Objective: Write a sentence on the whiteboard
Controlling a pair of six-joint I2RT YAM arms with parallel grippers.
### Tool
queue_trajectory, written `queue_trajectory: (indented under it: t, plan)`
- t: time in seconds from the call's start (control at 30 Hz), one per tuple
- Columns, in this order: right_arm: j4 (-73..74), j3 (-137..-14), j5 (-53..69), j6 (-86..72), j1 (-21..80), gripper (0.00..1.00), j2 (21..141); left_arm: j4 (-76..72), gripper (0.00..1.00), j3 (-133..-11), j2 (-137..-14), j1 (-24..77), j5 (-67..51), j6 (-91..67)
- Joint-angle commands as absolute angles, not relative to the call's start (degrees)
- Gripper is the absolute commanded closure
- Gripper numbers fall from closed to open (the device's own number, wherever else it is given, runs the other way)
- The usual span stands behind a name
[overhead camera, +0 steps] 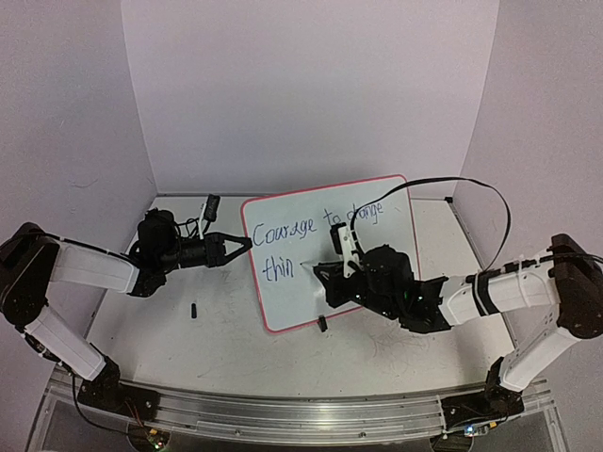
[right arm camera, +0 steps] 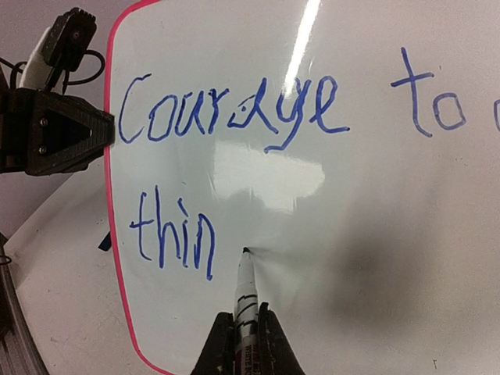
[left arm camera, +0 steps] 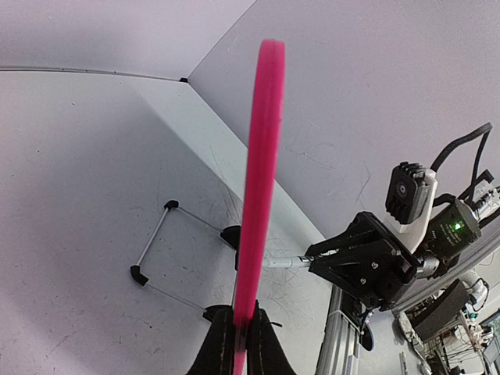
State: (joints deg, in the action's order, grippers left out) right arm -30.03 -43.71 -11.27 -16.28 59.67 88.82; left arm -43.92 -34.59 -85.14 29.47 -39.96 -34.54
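The whiteboard (overhead camera: 294, 299), glossy white with a pink rim, stands tilted in the middle of the table. My left gripper (overhead camera: 247, 243) is shut on its left rim (left arm camera: 262, 156), and in the left wrist view the left gripper (left arm camera: 242, 336) pinches that pink edge. The sentence (right arm camera: 226, 113) in blue reads "Courage to", then a word partly hidden by my right wrist, with "thin" below. My right gripper (right arm camera: 247, 332) is shut on a white marker (right arm camera: 245, 293). The marker tip touches the whiteboard (right arm camera: 375, 219) just right of "thin".
A wire frame with black end caps (left arm camera: 156, 250) lies on the scuffed tabletop behind the board. A small black piece (overhead camera: 193, 309) sits on the table near the left arm. A black cable (overhead camera: 471, 188) arcs over the right arm. Pale walls close in on three sides.
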Motion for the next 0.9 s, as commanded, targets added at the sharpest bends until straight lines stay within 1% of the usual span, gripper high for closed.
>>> queue_trajectory:
  t: [0.0, 0.4, 0.87]
  plan:
    - [-32.1, -46.3, -13.31, -16.54, 59.31, 1.0, 89.96, -45.77, 1.0, -36.63, -82.98, 29.83, -41.14, -36.46]
    - [-32.16, -48.13, -12.47, -14.94, 59.37, 1.0, 90.95, -45.72, 1.0, -36.92, -83.37, 29.88, -41.39, -36.43]
    - [-29.8, -44.29, -9.4, -16.01, 59.73, 1.0, 90.78, -45.7, 1.0, -37.01, -83.58, 29.9, -41.4, -36.36]
